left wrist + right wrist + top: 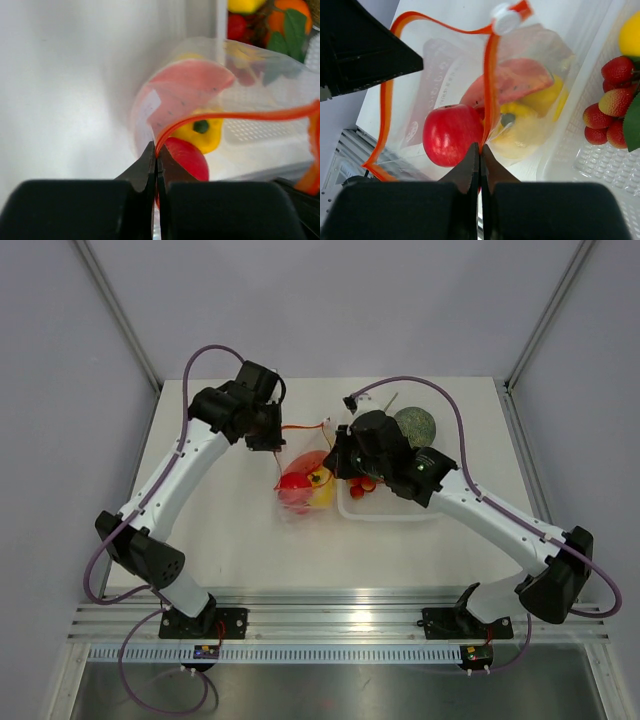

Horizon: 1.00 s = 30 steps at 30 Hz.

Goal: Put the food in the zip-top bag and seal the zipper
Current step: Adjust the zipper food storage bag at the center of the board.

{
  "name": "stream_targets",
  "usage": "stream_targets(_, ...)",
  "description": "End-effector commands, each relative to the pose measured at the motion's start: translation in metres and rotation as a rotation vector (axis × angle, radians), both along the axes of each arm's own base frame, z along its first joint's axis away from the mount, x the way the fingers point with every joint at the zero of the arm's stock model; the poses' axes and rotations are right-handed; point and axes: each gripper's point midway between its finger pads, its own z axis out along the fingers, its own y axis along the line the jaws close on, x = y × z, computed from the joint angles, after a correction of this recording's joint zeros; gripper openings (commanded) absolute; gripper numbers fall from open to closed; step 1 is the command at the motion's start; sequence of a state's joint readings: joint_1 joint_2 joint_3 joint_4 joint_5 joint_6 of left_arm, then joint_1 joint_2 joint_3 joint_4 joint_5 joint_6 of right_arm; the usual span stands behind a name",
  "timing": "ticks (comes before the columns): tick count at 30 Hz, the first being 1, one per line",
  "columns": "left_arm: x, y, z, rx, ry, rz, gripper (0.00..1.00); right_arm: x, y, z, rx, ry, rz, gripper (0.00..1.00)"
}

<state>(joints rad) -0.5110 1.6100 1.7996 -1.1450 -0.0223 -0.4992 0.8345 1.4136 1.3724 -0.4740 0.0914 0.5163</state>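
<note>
The clear zip-top bag (305, 488) lies mid-table, mouth held up and gaping. Inside it sit a red apple (451, 135), a yellow pepper (520, 131) and a pink melon slice (520, 80). My left gripper (156, 152) is shut on the red-orange zipper (240, 116) partway along one side of the mouth. Partway along the facing strip, my right gripper (480, 150) is shut on the zipper (490, 80), below its white slider (506, 19). From above, the left gripper (270, 440) is at the bag's far left and the right gripper (335, 465) at its right.
A white tray (390, 512) stands right of the bag, touching it, under my right arm. It holds strawberries (612, 105), a lemon (631, 35) and an orange (285, 20). A green melon (418, 425) lies at the tray's far end.
</note>
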Motion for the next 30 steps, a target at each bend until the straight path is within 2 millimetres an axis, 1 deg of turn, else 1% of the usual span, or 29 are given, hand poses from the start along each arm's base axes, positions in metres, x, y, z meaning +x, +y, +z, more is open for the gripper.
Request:
stream_targets(1, 0.003, 0.052, 0.016, 0.209, -0.079, 0.107, 0.0, 0.007, -0.005, 0.011, -0.018, -0.068, -0.023, 0.0)
stream_targets(2, 0.0, 0.053, 0.017, 0.207, -0.075, 0.106, 0.0, 0.013, -0.006, -0.002, -0.061, -0.046, -0.043, 0.0)
stream_targets(3, -0.002, 0.048, 0.018, 0.182, -0.073, 0.097, 0.0, 0.011, -0.008, -0.007, -0.09, -0.019, -0.041, 0.0)
stream_targets(4, -0.003, 0.045, 0.019, 0.162, -0.079, 0.089, 0.0, 0.011, -0.005, -0.001, -0.079, -0.023, -0.035, 0.0)
stream_targets(5, -0.001, 0.042, 0.029, 0.123, -0.12, 0.087, 0.0, 0.009, -0.002, -0.001, -0.065, -0.022, -0.024, 0.0)
stream_targets(6, -0.002, 0.039, 0.03, 0.105, -0.125, 0.077, 0.0, 0.01, 0.002, 0.008, -0.025, -0.05, -0.016, 0.0)
stream_targets(7, -0.001, 0.039, 0.028, 0.107, -0.128, 0.073, 0.0, 0.011, 0.002, 0.0, -0.03, -0.045, -0.019, 0.0)
stream_targets(9, 0.003, 0.043, 0.019, 0.15, -0.112, 0.082, 0.0, 0.019, -0.004, -0.019, -0.101, -0.036, -0.045, 0.0)
stream_targets(10, 0.002, 0.045, 0.02, 0.164, -0.095, 0.086, 0.0, 0.021, -0.004, -0.015, -0.114, -0.028, -0.055, 0.0)
stream_targets(11, 0.001, 0.043, 0.02, 0.164, -0.08, 0.085, 0.0, 0.015, -0.006, -0.025, -0.157, 0.021, -0.04, 0.0)
stream_targets(12, -0.002, 0.037, 0.023, 0.139, -0.077, 0.059, 0.0, 0.013, -0.002, -0.013, -0.128, 0.01, -0.026, 0.0)
stream_targets(13, 0.003, 0.031, 0.032, 0.104, -0.119, 0.054, 0.0, 0.009, 0.0, -0.006, -0.096, -0.002, -0.013, 0.0)
stream_targets(14, 0.001, 0.029, 0.029, 0.089, -0.125, 0.048, 0.0, 0.005, 0.002, 0.022, -0.005, -0.064, 0.002, 0.0)
stream_targets(15, -0.002, 0.027, 0.034, 0.06, -0.145, 0.04, 0.0, 0.004, -0.001, 0.015, -0.003, -0.062, -0.006, 0.0)
stream_targets(16, -0.001, 0.026, 0.031, 0.058, -0.146, 0.041, 0.0, 0.004, -0.004, 0.014, -0.005, -0.07, -0.016, 0.0)
stream_targets(17, 0.0, 0.027, 0.019, 0.074, -0.123, 0.043, 0.0, 0.005, -0.005, 0.007, -0.017, -0.067, -0.024, 0.0)
stream_targets(18, -0.001, 0.025, 0.011, 0.074, -0.105, 0.02, 0.0, 0.009, -0.004, -0.013, -0.07, -0.045, -0.018, 0.0)
stream_targets(19, 0.002, 0.019, 0.0, 0.068, -0.088, -0.001, 0.0, 0.01, -0.002, -0.029, -0.108, -0.02, -0.011, 0.0)
stream_targets(20, 0.0, 0.015, -0.007, 0.058, -0.066, -0.014, 0.0, 0.009, -0.004, -0.058, -0.183, 0.045, -0.006, 0.0)
stream_targets(21, -0.007, 0.005, -0.012, 0.017, -0.033, -0.054, 0.0, 0.008, -0.002, -0.063, -0.196, 0.06, 0.004, 0.0)
stream_targets(22, -0.005, 0.002, -0.008, -0.007, -0.054, -0.054, 0.0, 0.006, -0.001, -0.067, -0.19, 0.072, 0.008, 0.0)
stream_targets(23, -0.007, -0.003, -0.004, -0.038, -0.062, -0.065, 0.0, 0.007, 0.003, -0.057, -0.139, 0.045, 0.01, 0.0)
stream_targets(24, -0.007, -0.005, -0.003, -0.057, -0.066, -0.066, 0.0, 0.006, 0.003, -0.055, -0.113, 0.043, 0.001, 0.02)
stream_targets(25, -0.007, -0.006, 0.002, -0.069, -0.084, -0.069, 0.0, 0.003, 0.001, -0.058, -0.109, 0.046, 0.0, 0.12)
stream_targets(26, -0.007, -0.007, 0.005, -0.076, -0.084, -0.068, 0.0, 0.003, -0.002, -0.052, -0.105, 0.031, -0.008, 0.26)
stream_targets(28, -0.007, -0.007, 0.011, -0.08, -0.085, -0.066, 0.0, 0.004, -0.005, -0.042, -0.105, 0.012, -0.015, 0.43)
stream_targets(30, -0.005, -0.007, 0.012, -0.08, -0.088, -0.054, 0.0, 0.005, -0.015, -0.029, -0.114, -0.022, -0.045, 0.54)
